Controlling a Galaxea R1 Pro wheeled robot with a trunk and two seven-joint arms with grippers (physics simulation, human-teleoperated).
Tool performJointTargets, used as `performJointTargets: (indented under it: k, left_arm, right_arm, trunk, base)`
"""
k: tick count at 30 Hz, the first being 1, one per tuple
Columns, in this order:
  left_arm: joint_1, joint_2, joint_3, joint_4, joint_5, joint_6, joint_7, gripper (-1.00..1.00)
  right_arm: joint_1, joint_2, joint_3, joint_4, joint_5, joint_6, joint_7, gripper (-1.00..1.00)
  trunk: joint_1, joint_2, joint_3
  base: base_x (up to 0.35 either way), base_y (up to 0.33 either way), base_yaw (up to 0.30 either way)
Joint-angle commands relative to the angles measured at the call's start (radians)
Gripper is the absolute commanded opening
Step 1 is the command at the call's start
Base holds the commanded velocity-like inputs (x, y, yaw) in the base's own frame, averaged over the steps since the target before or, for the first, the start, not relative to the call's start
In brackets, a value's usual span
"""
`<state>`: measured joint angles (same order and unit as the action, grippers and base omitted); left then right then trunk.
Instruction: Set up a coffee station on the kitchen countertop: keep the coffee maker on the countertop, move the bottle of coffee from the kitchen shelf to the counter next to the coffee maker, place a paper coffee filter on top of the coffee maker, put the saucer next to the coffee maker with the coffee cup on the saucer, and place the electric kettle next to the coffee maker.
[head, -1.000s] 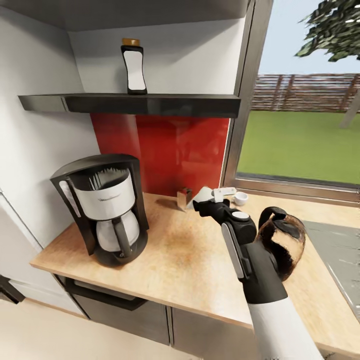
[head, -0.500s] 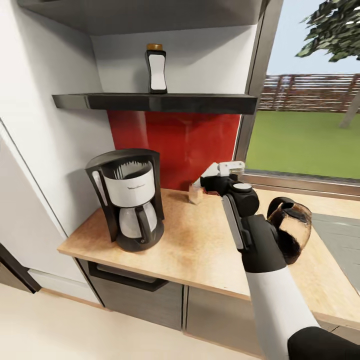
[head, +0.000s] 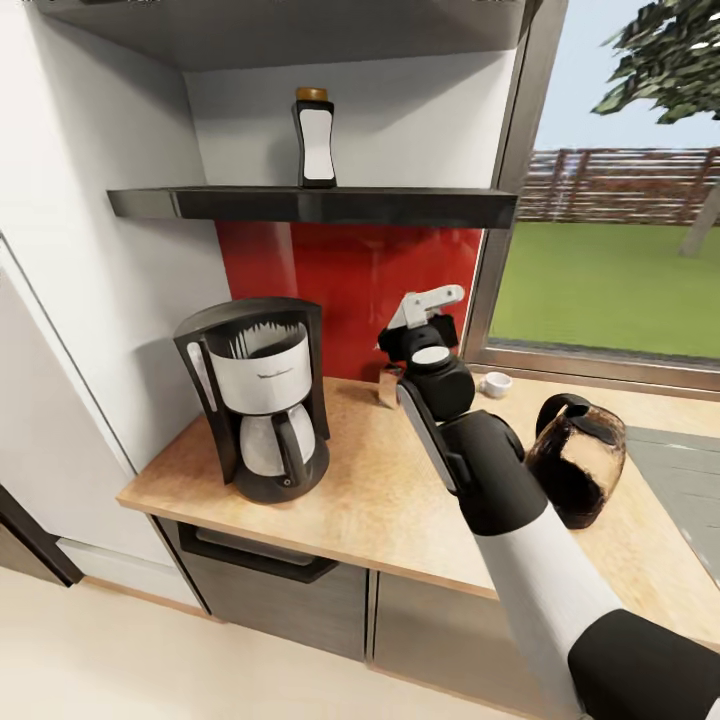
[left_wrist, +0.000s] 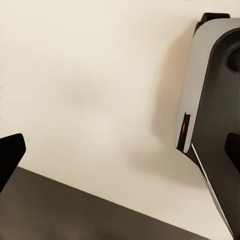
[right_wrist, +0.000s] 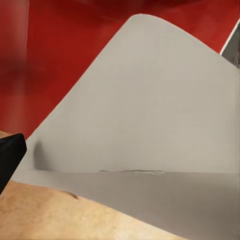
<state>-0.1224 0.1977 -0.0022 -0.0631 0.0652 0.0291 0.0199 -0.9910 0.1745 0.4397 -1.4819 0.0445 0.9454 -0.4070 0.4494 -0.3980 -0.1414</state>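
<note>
The black coffee maker (head: 262, 400) stands on the wooden countertop (head: 400, 500) at the left. Above it, the bottle of coffee (head: 316, 140) stands upright on the dark shelf (head: 320, 205). My right gripper (head: 422, 316) is raised over the counter in front of the red backsplash, shut on the pale paper coffee filter (head: 434, 299). In the right wrist view the filter (right_wrist: 145, 110) spreads wide beside one black fingertip (right_wrist: 10, 155). A white coffee cup (head: 495, 384) sits by the window sill. The dark glossy electric kettle (head: 578, 460) stands right of my forearm. One black fingertip (left_wrist: 10, 152) of the left gripper hangs over a beige surface with nothing held.
A small brown box (head: 388, 388) stands against the backsplash, just behind my right wrist. A steel sink area (head: 675, 480) lies at the counter's right end. A white wall and tall panel (head: 90, 330) close the left side. The robot's grey body (left_wrist: 210, 100) appears in the left wrist view.
The camera first pulled back, shifting the whole picture. Since half a second ago my right gripper has risen and swung left with the filter, uncovering the cup behind it.
</note>
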Motion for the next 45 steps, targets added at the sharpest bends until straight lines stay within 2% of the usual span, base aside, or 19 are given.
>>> performJointTargets:
  k: [1, 6, 9, 19, 30, 45]
  left_arm:
    - [0.0, 0.001, -0.001, -0.001, 0.007, 0.003, 0.002, 1.0]
    - [0.0, 0.002, 0.001, -0.001, 0.008, 0.003, 0.002, 1.0]
    - [0.0, 0.002, 0.003, -0.001, 0.01, 0.003, 0.002, 1.0]
    - [0.0, 0.0, 0.005, -0.001, 0.01, 0.003, 0.002, 1.0]
    - [0.0, 0.0, 0.004, -0.001, 0.009, 0.003, 0.002, 1.0]
    - [0.0, -0.001, 0.004, -0.001, 0.008, 0.003, 0.002, 1.0]
  right_arm:
    - [-0.001, 0.0, 0.004, 0.0, 0.016, 0.007, -0.002, -1.0]
    - [-0.001, 0.0, 0.009, 0.0, 0.102, 0.008, -0.002, -1.0]
    - [-0.001, 0.0, 0.011, 0.0, 0.121, 0.009, -0.003, -1.0]
    - [-0.001, 0.0, 0.014, 0.0, 0.127, 0.009, -0.003, -1.0]
    - [-0.001, 0.0, 0.016, -0.001, 0.129, 0.01, -0.003, -1.0]
    - [-0.001, 0.0, 0.016, -0.005, 0.129, 0.039, -0.003, -1.0]
  trunk:
    - [0.001, -0.002, -0.001]
    - [0.001, -0.002, 0.005]
    - [0.001, -0.002, 0.01]
    - [0.001, -0.002, 0.02]
    - [0.001, -0.002, 0.026]
    - [0.001, -0.002, 0.034]
  base:
    - [0.0, 0.0, 0.0]
    - [0.0, 0.0, 0.0]
    - [0.0, 0.0, 0.0]
    - [0.0, 0.07, 0.008]
    - [0.0, 0.188, 0.082]
    - [0.0, 0.005, 0.244]
